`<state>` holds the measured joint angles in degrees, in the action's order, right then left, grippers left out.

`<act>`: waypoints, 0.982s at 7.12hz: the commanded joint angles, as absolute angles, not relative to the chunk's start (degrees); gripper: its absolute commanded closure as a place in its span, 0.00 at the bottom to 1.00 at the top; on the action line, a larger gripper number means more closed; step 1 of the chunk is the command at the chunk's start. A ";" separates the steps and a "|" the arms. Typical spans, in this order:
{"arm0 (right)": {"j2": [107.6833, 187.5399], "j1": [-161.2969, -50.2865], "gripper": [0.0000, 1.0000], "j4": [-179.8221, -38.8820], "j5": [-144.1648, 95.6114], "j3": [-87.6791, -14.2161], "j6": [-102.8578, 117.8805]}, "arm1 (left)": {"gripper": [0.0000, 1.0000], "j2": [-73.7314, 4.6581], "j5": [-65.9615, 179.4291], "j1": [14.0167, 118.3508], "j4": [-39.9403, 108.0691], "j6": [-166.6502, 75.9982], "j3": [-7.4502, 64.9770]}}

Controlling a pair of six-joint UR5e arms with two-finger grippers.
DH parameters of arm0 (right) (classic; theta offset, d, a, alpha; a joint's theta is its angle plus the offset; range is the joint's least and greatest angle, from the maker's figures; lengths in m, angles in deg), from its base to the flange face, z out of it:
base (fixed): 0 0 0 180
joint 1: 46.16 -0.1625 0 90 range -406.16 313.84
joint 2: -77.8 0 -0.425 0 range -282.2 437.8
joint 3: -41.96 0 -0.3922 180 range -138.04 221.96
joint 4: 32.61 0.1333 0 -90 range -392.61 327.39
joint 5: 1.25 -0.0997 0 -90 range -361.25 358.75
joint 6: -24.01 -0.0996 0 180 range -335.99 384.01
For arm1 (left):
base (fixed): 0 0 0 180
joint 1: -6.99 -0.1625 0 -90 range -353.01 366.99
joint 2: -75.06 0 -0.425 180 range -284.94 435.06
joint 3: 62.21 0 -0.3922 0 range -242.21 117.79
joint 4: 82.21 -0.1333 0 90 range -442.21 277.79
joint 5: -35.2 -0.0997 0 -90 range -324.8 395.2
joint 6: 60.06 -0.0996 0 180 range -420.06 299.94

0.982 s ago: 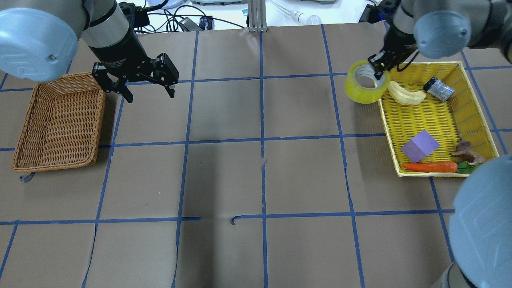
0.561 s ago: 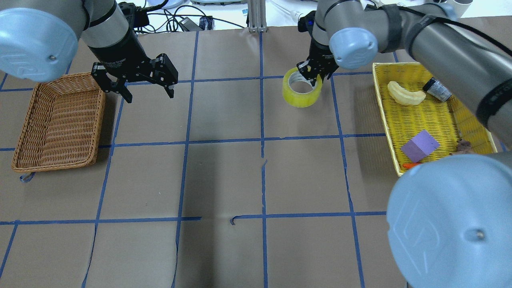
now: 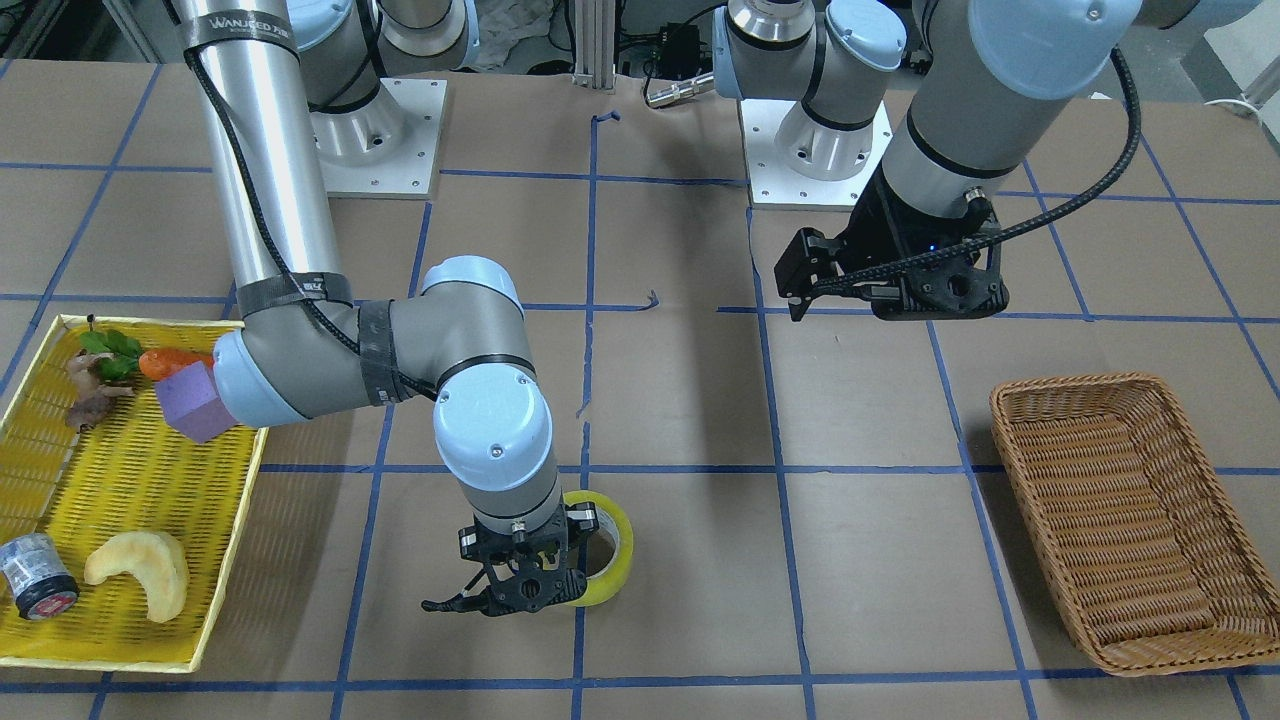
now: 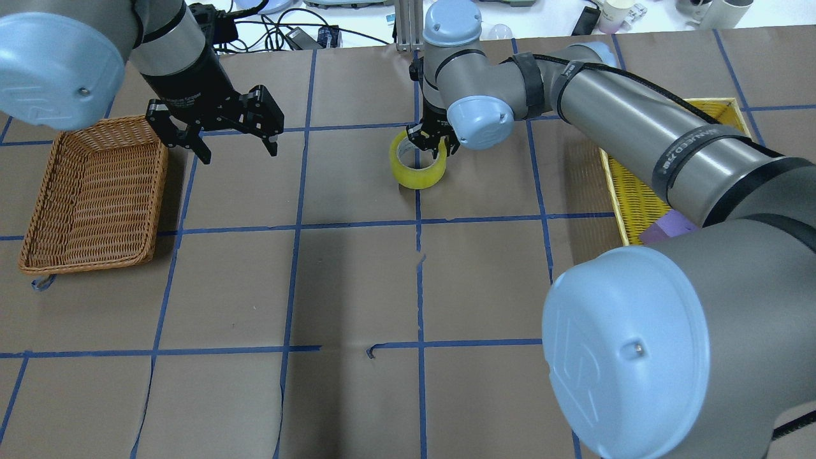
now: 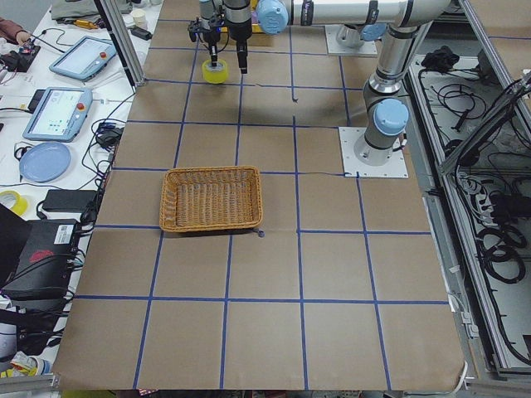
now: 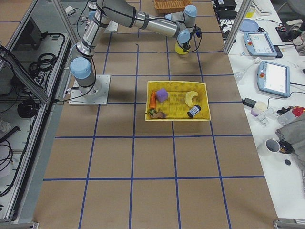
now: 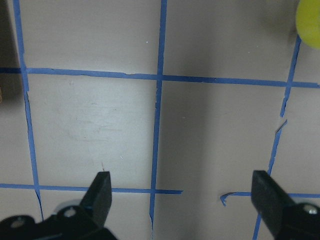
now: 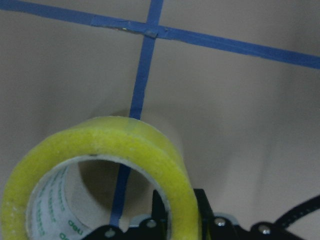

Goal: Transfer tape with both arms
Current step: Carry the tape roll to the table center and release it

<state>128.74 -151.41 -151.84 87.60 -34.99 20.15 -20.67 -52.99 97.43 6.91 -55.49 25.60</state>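
Note:
The tape (image 4: 417,171) is a yellow ring with a whitish core, flat over the blue centre line at the far middle of the table. My right gripper (image 4: 433,145) is shut on the tape's wall, one finger inside the ring and one outside, as the right wrist view shows (image 8: 181,212). The tape (image 3: 608,572) hangs close to the table; I cannot tell whether it touches. My left gripper (image 4: 240,153) is open and empty above the table, beside the wicker basket. In the left wrist view the tape (image 7: 309,20) shows at the top right corner, far from the fingers (image 7: 100,192).
A brown wicker basket (image 4: 95,197) stands empty at the left. A yellow tray (image 3: 120,480) at the right holds a purple cube (image 3: 195,402), a pale curved piece (image 3: 140,570), a carrot (image 3: 170,362) and a small grey cylinder (image 3: 35,580). The right arm stretches across the tray's side.
My right arm has carried the tape leftwards, from the yellow tray's corner to the table's centre line. The left arm has not moved.

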 commanded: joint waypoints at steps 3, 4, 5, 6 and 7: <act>128.07 -151.89 0.00 -151.96 87.60 -34.95 20.31 | 0.00 -20.66 -52.95 97.43 6.91 -55.49 25.60; 130.08 -151.89 0.00 -151.53 87.69 -34.68 20.41 | 0.00 -20.66 -52.87 97.43 6.82 -55.49 25.60; 133.75 -151.72 0.00 -150.74 87.86 -35.03 20.67 | 0.00 -20.66 -52.78 97.43 6.82 -55.49 25.60; 137.88 -151.02 0.00 -145.42 88.30 -35.21 20.59 | 0.00 -20.74 -53.13 97.43 6.82 -55.40 25.51; 142.97 -149.80 0.00 -138.58 89.70 -35.47 20.58 | 0.00 -21.00 -53.13 97.51 6.38 -55.40 25.16</act>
<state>136.99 -151.02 -145.89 88.43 -35.19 20.58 -20.76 -53.03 97.44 6.73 -55.43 25.46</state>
